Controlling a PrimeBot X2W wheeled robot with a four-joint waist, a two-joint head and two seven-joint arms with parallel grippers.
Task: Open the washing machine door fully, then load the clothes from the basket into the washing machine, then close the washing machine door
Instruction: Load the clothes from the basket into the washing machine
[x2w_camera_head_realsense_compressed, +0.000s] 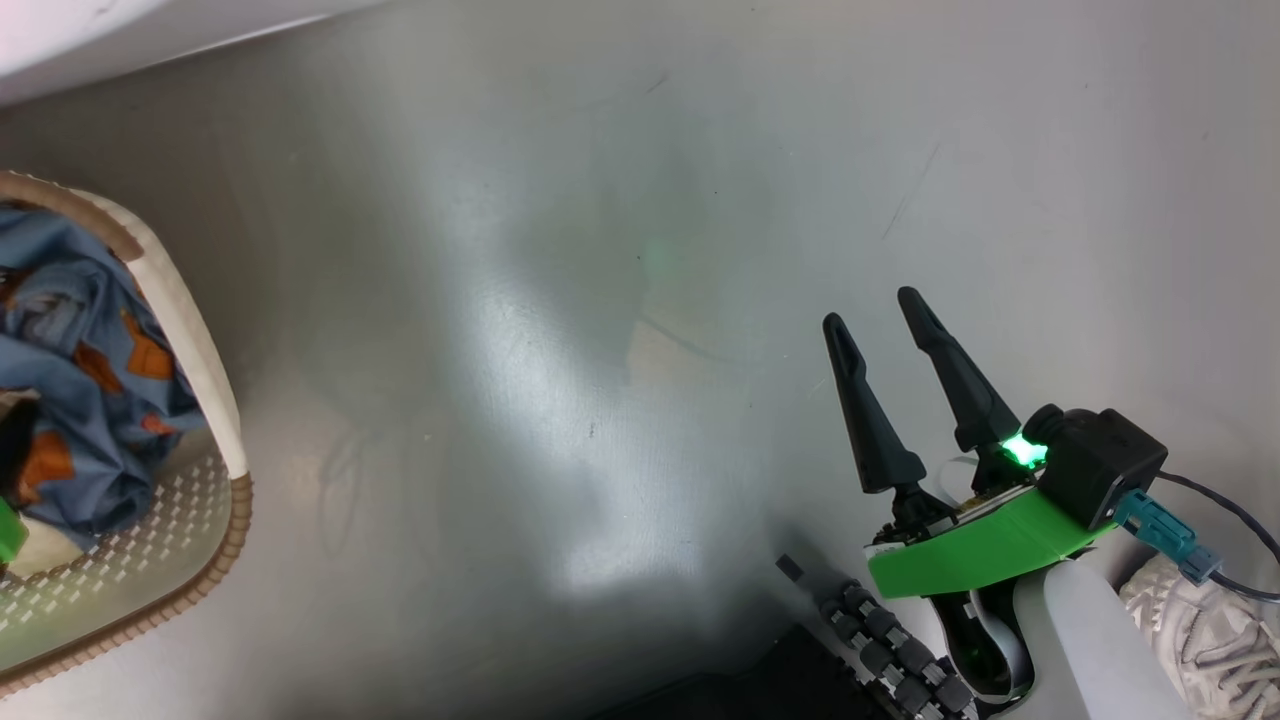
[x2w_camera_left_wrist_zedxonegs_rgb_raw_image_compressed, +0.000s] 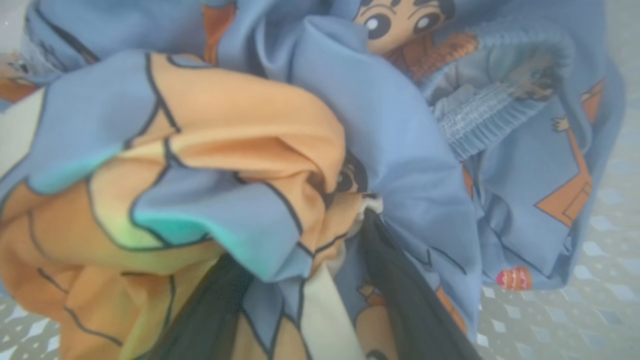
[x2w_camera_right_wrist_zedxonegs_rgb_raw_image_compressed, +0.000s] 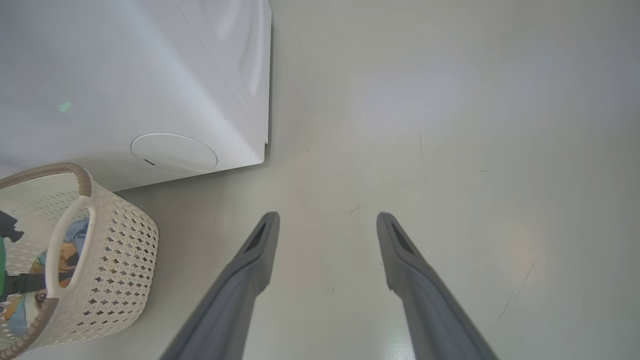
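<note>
The left hand (x2w_camera_left_wrist_zedxonegs_rgb_raw_image_compressed: 300, 235) is down inside the basket, its two long dark fingers (x2w_camera_left_wrist_zedxonegs_rgb_raw_image_compressed: 405, 300) pushed into the crumpled bundle of light blue clothes printed with orange and brown cartoon figures (x2w_camera_left_wrist_zedxonegs_rgb_raw_image_compressed: 400, 125). The fingers stand well apart, one on either side of a raised fold where the big orange patch meets the blue cloth. The fabric therefore lies straight ahead of this hand and between its fingers, touching both. They look spread rather than pinched, and I judge that nothing is firmly held yet. The heap has no clear long axis, so closing on that fold is what the coming move calls for.

Around the bundle is the small cream plastic basket with perforated sides and a brown woven-look rim (x2w_camera_head_realsense_compressed: 190, 340), sitting on the pale grey glossy floor (x2w_camera_head_realsense_compressed: 600, 300) at the robot's left. The right hand (x2w_camera_head_realsense_compressed: 870, 310) hangs over bare floor well apart from the basket, fingers wide and empty, so the left arm is plainly the nearer one.

Farthest off, just behind the basket, stands the big white washing machine (x2w_camera_right_wrist_zedxonegs_rgb_raw_image_compressed: 125, 75), with a round hatch (x2w_camera_right_wrist_zedxonegs_rgb_raw_image_compressed: 174, 152) low on its front. The clothes will have to be carried that way, and whether its door is open I cannot tell
</note>
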